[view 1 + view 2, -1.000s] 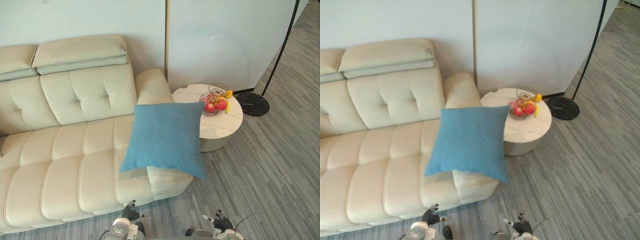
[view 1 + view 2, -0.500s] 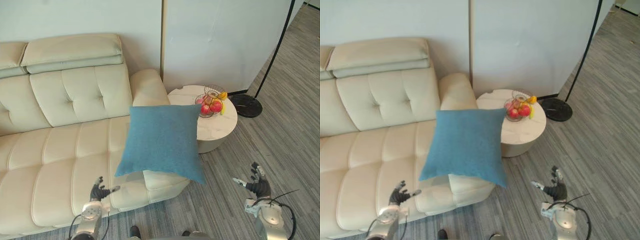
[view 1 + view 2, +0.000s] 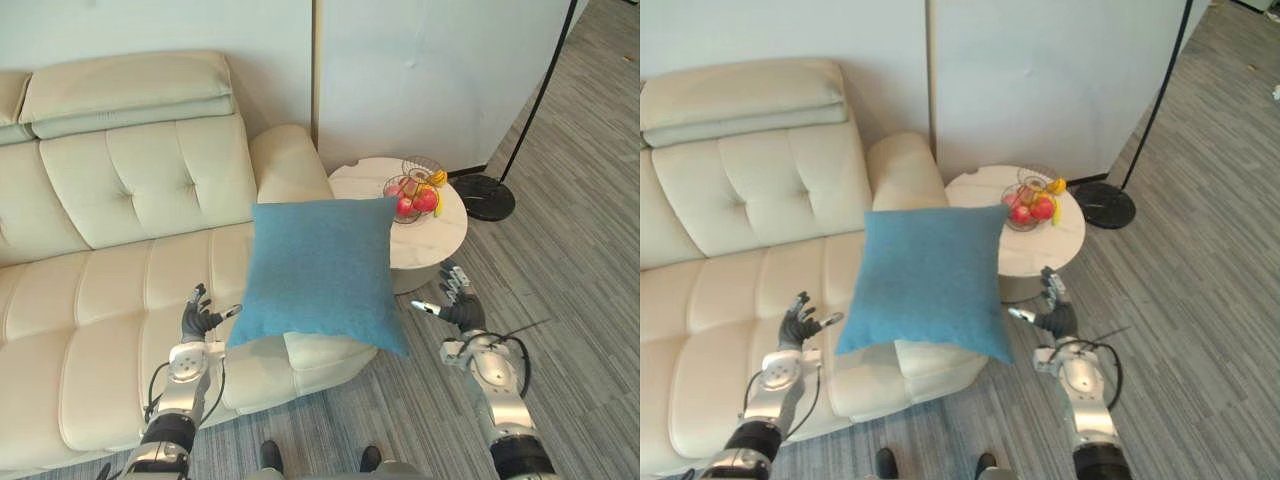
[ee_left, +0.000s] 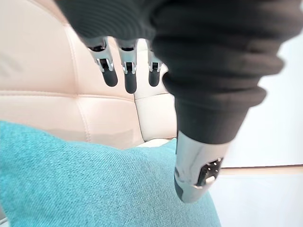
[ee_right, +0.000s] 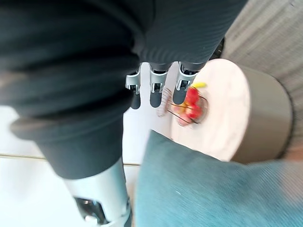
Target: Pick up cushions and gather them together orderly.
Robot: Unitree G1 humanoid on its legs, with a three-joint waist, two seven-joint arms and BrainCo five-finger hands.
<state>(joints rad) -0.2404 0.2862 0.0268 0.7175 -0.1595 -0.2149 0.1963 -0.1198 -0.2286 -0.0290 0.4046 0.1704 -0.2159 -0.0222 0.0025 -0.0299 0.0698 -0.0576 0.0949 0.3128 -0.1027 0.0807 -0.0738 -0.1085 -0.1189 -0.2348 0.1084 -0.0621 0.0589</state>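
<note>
I see the cushion [image 3: 320, 272] propped on the sofa [image 3: 100, 290] end; my left hand [image 3: 198, 322], released, sits at its 8 o'clock, nearer; my right hand [image 3: 458, 308], likewise released, at 4 o'clock.
</note>
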